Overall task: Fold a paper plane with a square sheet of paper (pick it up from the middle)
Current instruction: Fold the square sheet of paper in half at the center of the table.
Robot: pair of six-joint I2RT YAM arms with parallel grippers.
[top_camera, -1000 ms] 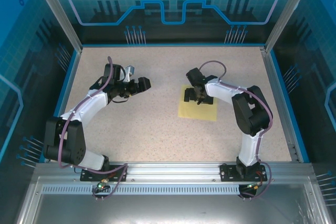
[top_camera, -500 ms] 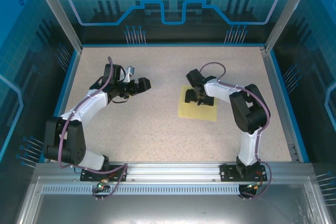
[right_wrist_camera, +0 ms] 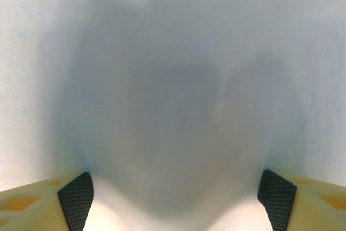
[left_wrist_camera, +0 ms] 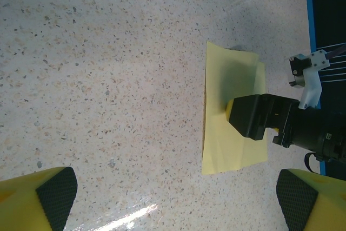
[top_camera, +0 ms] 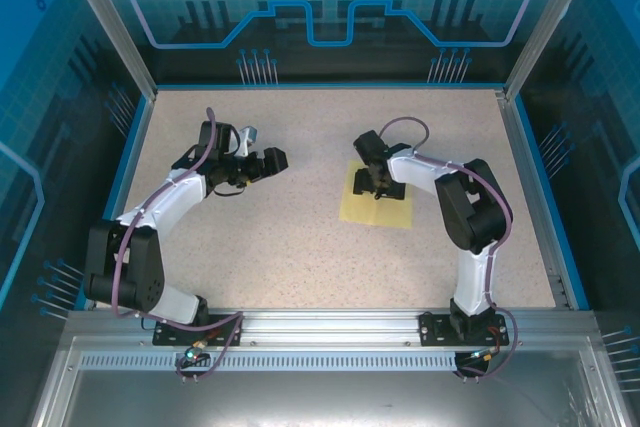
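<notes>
The square sheet of paper (top_camera: 385, 215) lies flat on the tabletop (top_camera: 300, 247) right of centre, the right hand (top_camera: 376, 187) spread over its middle, seemingly to pinch it, the left hand (top_camera: 272, 160) released.

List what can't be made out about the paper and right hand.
1. Right wrist view: the surface under the right hand is a pale blur, too close; contact cannot be told.
2. Top external view: the right hand covers the middle of the square sheet of paper; creases are too small.
3. Left wrist view: the right hand's black body hides its fingertips and part of the sheet.
</notes>
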